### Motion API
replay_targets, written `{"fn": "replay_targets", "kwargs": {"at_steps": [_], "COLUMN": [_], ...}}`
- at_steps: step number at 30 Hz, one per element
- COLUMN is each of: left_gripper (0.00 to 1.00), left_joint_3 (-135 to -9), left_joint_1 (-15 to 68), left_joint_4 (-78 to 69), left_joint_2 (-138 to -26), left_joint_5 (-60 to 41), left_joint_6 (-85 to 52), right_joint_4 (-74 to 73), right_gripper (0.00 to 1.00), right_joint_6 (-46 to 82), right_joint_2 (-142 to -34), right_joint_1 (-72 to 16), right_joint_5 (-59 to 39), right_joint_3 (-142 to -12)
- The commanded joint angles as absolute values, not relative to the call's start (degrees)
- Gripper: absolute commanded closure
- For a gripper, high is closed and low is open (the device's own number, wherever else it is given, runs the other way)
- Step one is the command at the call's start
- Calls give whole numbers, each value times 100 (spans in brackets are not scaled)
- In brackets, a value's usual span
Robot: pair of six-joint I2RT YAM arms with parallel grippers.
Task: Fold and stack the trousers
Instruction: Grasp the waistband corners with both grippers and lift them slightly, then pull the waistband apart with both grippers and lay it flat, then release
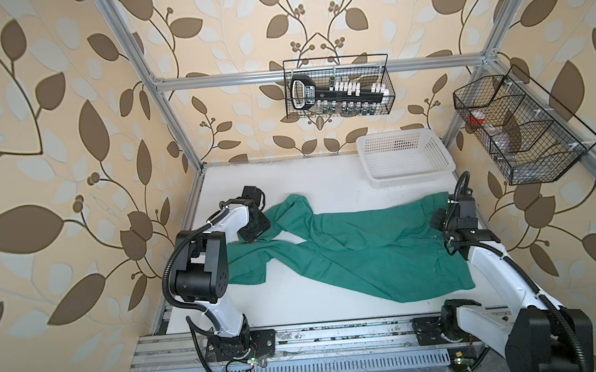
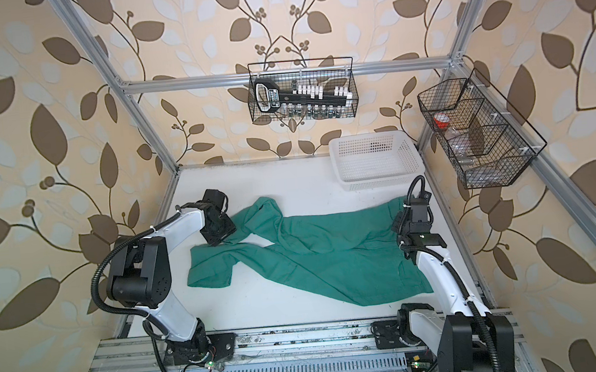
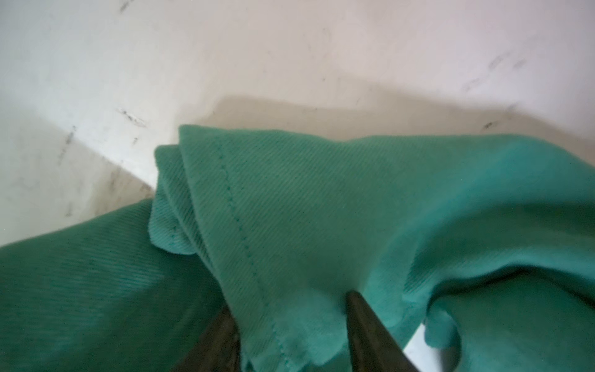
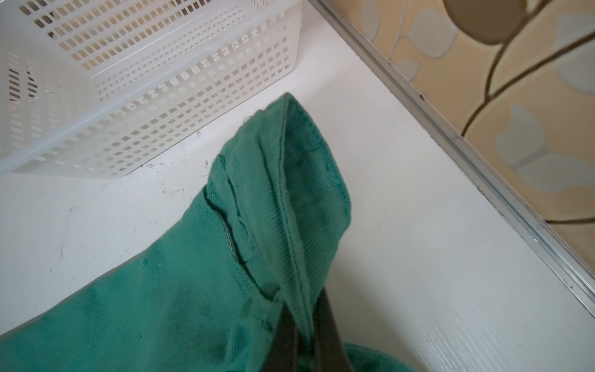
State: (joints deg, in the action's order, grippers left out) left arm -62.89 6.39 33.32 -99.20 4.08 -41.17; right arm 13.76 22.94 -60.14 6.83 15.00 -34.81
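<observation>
While flat, trousers (image 1: 350, 252) btwn end effectors (image 1: 257, 238) (image 1: 438, 217)

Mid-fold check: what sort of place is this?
Probably a staged robot test cell, not a real home: an aluminium frame holds leaf wallpaper panels, and a slotted metal rail edges the white table.

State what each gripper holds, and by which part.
The right gripper pinches the trousers by the waistband edge. The left gripper straddles a leg hem; it does not grip yet.

Beige leaf-patterned wallpaper (image 1: 61, 104), aluminium frame (image 1: 242, 77), white tabletop (image 1: 288, 180), black wire basket (image 1: 389, 83) on back rail, second wire basket (image 1: 538, 167) at right
</observation>
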Motion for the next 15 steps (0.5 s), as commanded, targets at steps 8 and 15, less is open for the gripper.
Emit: {"fn": "replay_targets", "kwargs": {"at_steps": [8,15], "left_gripper": [100,100], "left_joint_3": [-6663,-7522], "left_joint_1": [577,-100], "left_joint_4": [3723,4588], "left_joint_2": [-9631,-9183], "left_joint_5": [1271,1959], "left_joint_6": [-3881,-3173], "right_joint_4": [1238,1301], "right_gripper": [100,100], "right_joint_6": [2309,2303], "right_joint_2": [-6012,-5925], "right_joint_1": [703,812], "right_joint_5": [1530,1928], "right_joint_3": [-3613,-3780]}}
